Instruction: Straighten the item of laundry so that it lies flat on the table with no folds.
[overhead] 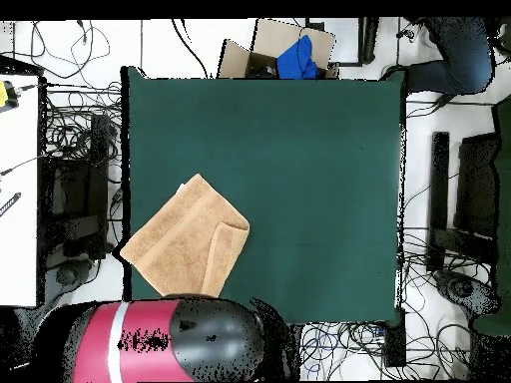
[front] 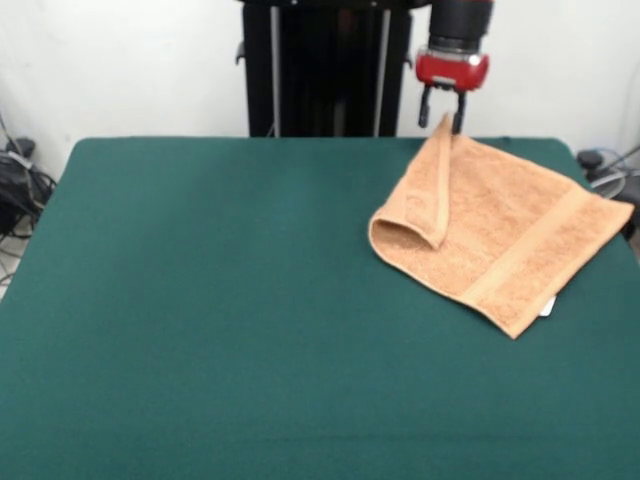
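The bare dark green table [front: 220,330] fills the near part of the front view; nothing lies on its near half or left side. The peach-orange towel [front: 500,235] lies at the far right of the table, set at a slant; its flat woven band [front: 530,245] runs along near the right-hand edge, and a small white tag [front: 546,306] peeks out beneath the near right edge. One corner of the towel is lifted up, so that a flap [front: 425,195] folds over the rest and rounds into a loop at its left end. The gripper [front: 441,118], red above two dark fingers, hangs over the far edge; its fingers are open at the raised corner. From overhead, the towel [overhead: 180,244] reaches the table's edge beside the arm [overhead: 160,339]; cables [overhead: 70,150] lie on the floor beyond; a cardboard box [overhead: 284,50] stands past the opposite edge.
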Tool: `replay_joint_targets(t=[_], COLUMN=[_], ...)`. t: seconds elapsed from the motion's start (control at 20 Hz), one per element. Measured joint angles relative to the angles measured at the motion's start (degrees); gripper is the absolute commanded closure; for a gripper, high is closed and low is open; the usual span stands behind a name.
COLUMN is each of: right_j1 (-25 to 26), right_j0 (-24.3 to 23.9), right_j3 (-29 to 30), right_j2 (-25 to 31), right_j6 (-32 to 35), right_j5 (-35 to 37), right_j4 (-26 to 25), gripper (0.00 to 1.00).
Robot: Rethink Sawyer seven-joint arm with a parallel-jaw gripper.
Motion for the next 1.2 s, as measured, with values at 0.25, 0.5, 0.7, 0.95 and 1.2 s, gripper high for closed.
replay_joint_targets(t=[0.25,0.5,0.7,0.95,1.2], right_j1=[-3.21,-5.09,-5.27,-4.06,-1.34], right_j0=[0.92,3.18,3.91,3.88,3.68], right_j3=[1.74,2.53,2.55,2.52,2.22], right_j2=[0.29,0.29,0.29,0.27,0.27], right_j6=[0.0,0.0,0.0,0.0,0.0], right_j5=[3.14,4.99,5.1,5.08,5.07], right_j4=[3.11,6.69,7.5,7.51,7.52], gripper=[0.0,0.0,0.0,0.0,0.0])
